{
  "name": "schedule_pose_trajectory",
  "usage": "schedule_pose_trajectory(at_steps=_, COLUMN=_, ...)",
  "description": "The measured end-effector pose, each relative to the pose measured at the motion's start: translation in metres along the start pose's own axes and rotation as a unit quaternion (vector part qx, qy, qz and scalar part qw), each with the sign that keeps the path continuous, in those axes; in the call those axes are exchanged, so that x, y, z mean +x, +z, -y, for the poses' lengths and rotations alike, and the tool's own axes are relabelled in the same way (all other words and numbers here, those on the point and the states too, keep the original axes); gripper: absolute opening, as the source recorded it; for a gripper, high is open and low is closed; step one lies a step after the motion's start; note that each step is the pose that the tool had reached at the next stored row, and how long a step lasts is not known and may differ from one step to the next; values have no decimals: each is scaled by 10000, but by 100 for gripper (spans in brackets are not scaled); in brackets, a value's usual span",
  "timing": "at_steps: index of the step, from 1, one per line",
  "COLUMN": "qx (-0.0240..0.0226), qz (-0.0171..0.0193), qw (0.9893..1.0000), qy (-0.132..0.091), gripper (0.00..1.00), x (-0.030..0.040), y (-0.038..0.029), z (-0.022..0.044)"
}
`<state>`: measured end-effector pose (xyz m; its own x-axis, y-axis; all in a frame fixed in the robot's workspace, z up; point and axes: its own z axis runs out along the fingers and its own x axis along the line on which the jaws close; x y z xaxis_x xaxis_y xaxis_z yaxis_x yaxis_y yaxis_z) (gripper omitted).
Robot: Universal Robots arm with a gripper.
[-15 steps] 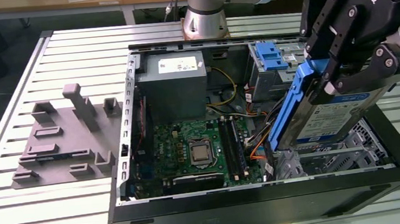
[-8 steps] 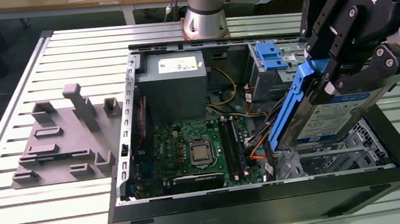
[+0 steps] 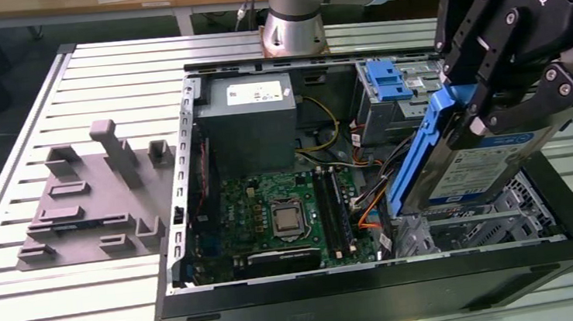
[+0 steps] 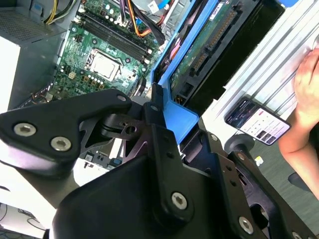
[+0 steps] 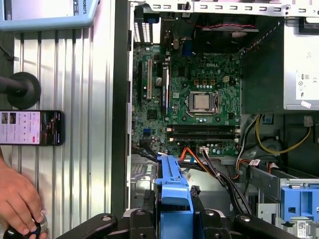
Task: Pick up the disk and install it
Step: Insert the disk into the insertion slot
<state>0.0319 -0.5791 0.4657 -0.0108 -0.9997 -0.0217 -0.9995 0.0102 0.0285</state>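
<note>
The disk [image 3: 480, 171], a silver drive with a white-and-blue label in a blue carrier, hangs on edge over the exterior view's right part of the open computer case [image 3: 381, 292]. My gripper [image 3: 473, 117] is shut on the carrier's upper blue end. In the second wrist view the black fingers [image 4: 159, 134] clamp the blue tab [image 4: 180, 118], and the disk's circuit-board side [image 4: 214, 45] points toward the case. In the first wrist view the blue carrier [image 5: 172, 181] sticks out from between the fingers above the case floor.
Inside the case lie a green motherboard [image 3: 281, 215], a grey power-supply box [image 3: 246, 113] and a drive cage with a blue latch [image 3: 388, 81]. A grey fixture [image 3: 93, 197] sits on the table at the exterior view's left. A phone [image 5: 31, 128] and a person's hand [image 5: 17, 204] are beside the case.
</note>
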Motion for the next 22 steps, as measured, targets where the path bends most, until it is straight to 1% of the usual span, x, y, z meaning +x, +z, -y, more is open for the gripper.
schedule_pose_trajectory(at_steps=5, qx=0, qz=-1, qw=10000, qy=0, gripper=36, x=-1, y=6, z=96)
schedule_pose_trajectory(at_steps=8, qx=0, qz=-1, qw=10000, qy=0, gripper=36, x=-2, y=13, z=137)
schedule_pose_trajectory(at_steps=19, qx=0, qz=0, qw=10000, qy=0, gripper=36, x=-1, y=15, z=146)
schedule_pose_trajectory(at_steps=22, qx=0, qz=0, qw=10000, qy=0, gripper=36, x=-1, y=18, z=167)
